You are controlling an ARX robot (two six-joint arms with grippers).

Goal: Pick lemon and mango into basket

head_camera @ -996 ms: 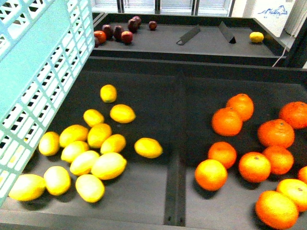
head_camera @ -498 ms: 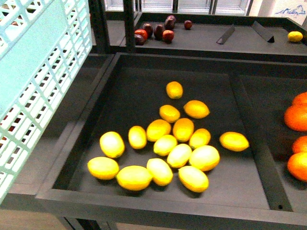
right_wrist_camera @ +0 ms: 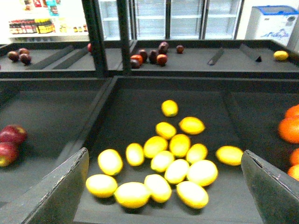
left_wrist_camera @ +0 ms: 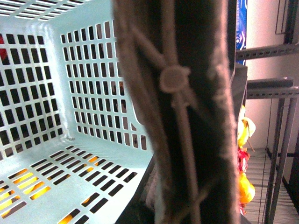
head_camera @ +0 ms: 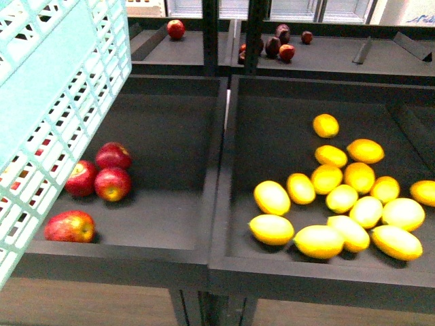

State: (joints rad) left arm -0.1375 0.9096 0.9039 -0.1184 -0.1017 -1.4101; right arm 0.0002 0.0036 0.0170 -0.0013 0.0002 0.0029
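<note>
Lemons (head_camera: 272, 197): bright yellow smooth ovals on dark tray (head_camera: 285, 115); right pincer (right_wrist_camera: 166, 186) spread, left pincer's state unclear.

Sixteen lemons (head_camera: 327, 178) fill the right tray (head_camera: 306, 275). Four red apples (head_camera: 112, 183) sit towards the left edge of the neighbouring tray (head_camera: 170, 170), and a fifth apple (head_camera: 175, 28) lies in a back tray. Perhaps six dark red fruits (head_camera: 272, 45) cluster further back, too small to separate surely. Four oranges (right_wrist_camera: 290, 129) show. One basket (head_camera: 61, 81).
</note>
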